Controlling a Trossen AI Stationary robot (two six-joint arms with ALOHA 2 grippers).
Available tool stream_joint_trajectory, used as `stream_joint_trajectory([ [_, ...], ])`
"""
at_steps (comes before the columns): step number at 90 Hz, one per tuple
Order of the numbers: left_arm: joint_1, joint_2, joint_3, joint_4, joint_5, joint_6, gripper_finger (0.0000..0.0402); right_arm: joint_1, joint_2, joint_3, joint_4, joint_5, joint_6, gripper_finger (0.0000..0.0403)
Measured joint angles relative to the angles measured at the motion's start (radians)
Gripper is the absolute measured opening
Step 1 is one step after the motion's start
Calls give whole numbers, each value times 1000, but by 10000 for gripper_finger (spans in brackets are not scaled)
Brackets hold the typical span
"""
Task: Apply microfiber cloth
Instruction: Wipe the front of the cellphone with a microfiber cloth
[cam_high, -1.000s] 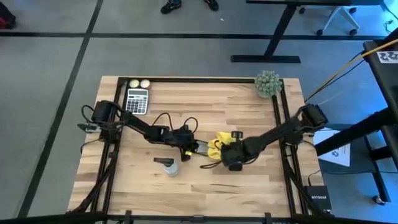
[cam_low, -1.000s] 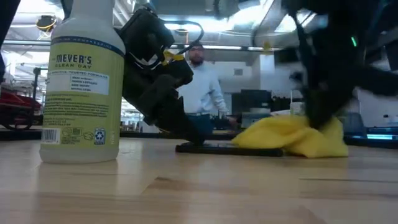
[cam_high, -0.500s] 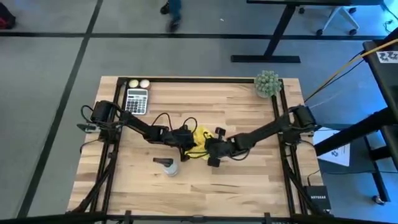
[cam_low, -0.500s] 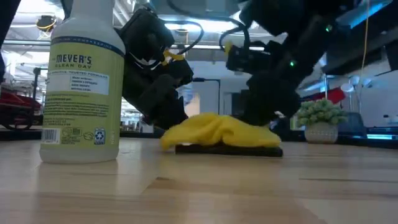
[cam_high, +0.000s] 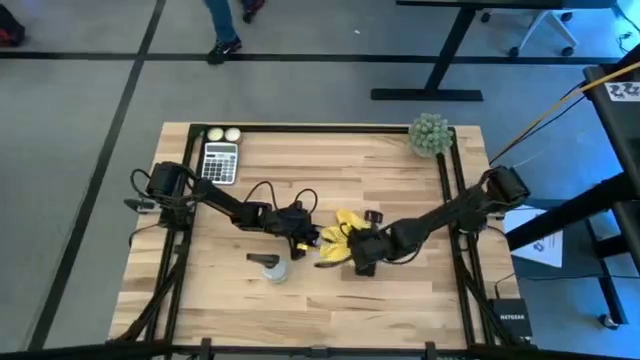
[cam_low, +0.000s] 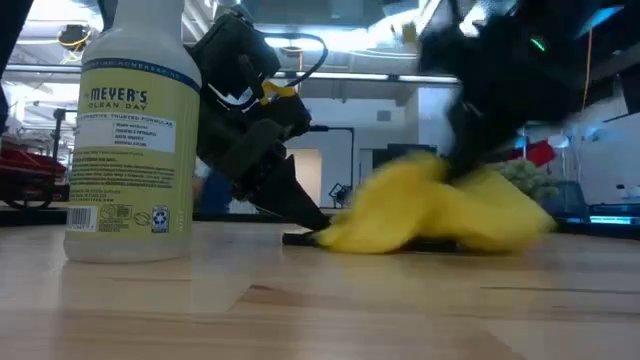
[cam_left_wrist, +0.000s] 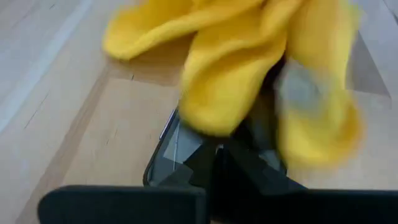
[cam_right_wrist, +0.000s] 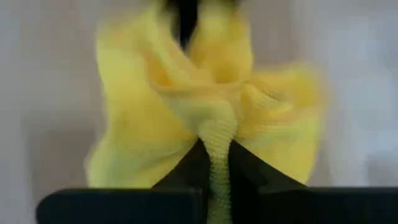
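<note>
Swept over the phone (cam_left_wrist: 180, 155), bunched yellow microfiber cloth (cam_high: 338, 240) sits pinched in the right jaws

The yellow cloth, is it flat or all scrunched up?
Scrunched up. The microfiber cloth bunches into folds where the right gripper pinches it.

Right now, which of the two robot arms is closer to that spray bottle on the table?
The left. The left gripper is down at the phone, just beside the spray bottle. The right gripper, pinching the yellow cloth, sits farther off, beyond the phone.
</note>
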Motion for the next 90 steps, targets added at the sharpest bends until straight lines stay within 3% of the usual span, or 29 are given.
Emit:
stream_joint_trajectory([
  [13, 0, 0, 0, 0, 0, 1, 15, -54, 53, 0, 287, 27, -113, 14],
  [24, 0, 0, 0, 0, 0, -2, 15, -98, 155, 1, 457, -83, -143, 14],
  [36, 0, 0, 0, -2, -1, -1, 15, -109, 263, 2, 503, -202, -138, 14],
  [50, 0, 0, 3, 1, 5, -1, 15, -86, 274, 12, 337, -212, -55, 14],
  [85, 0, 0, 0, -3, 5, 16, 15, 12, 57, -6, -222, -292, -29, 14],
  [90, 0, 0, -1, -7, 3, 16, 15, 7, 21, -1, -240, -280, -29, 14],
])
